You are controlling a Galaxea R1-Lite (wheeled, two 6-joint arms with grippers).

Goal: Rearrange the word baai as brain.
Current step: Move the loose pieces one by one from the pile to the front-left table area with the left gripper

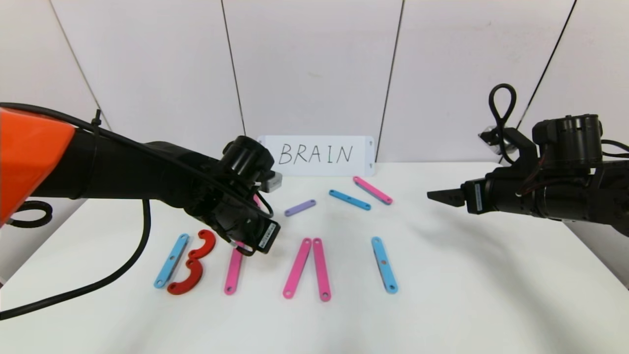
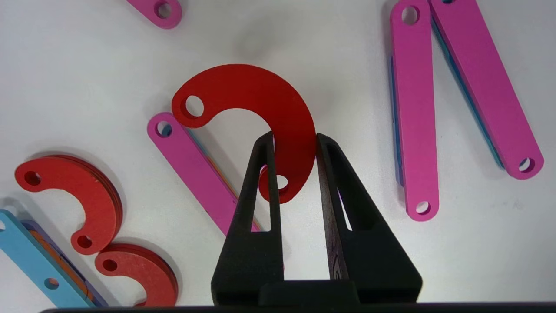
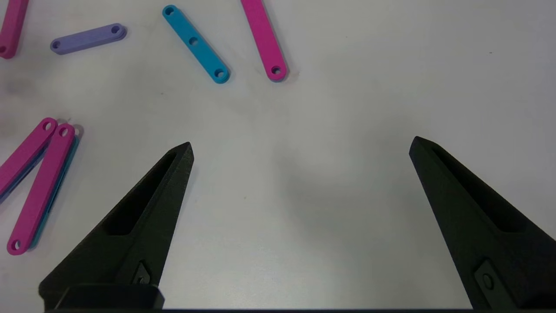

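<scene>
Building R: left gripper (image 2: 294, 143) clamped on red curve (image 2: 260, 108), frame centre, above pink bar (image 2: 195, 169). Next: lay curve against bar top. Right gripper (image 3: 299, 148) agape, idle.

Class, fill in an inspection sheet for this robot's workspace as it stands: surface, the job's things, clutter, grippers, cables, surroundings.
Surface: white table, flat.
Job's things: B of blue bar and two red curves; lone pink bar; two pink bars meeting at the far end like an A without crossbar; blue I. Spare purple bar, blue bar, pink bar farther back.
Clutter: nothing seen.
Grippers: left gripper shut on a red curve above the lone pink bar; right gripper open, empty, above the table's right side.
Cables: black cable trails off the left arm.
Surroundings: white card reading BRAIN against a panelled wall.
</scene>
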